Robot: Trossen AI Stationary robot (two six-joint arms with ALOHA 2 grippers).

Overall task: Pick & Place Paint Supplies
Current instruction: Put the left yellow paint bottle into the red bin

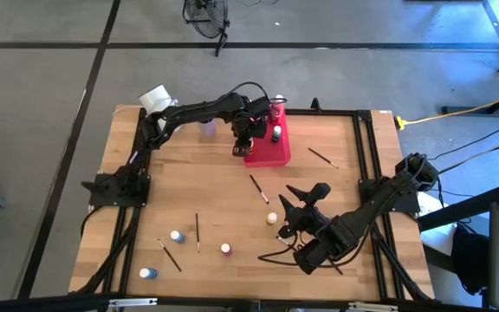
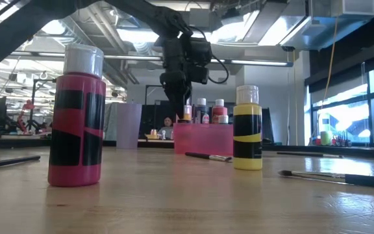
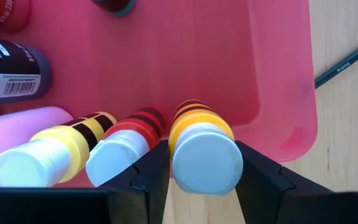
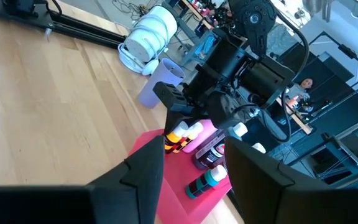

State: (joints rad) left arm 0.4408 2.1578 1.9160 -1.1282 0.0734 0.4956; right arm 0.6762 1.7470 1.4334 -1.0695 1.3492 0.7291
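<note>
Two fingers of the left gripper clamp an orange paint bottle just above the pink tray, apparently to set it beside those already inside, while the right gripper waits open, empty.

An orange bottle with dark stripes and a pale cap sits clamped between the left gripper's fingers at the tray's edge. In the tray lie yellow and red striped bottles, leaning side by side, beside other bottles. On the bench away from the tray stand loose bottles: yellow, pink, two blue. Thin dark brushes lie scattered flat around them.
</note>
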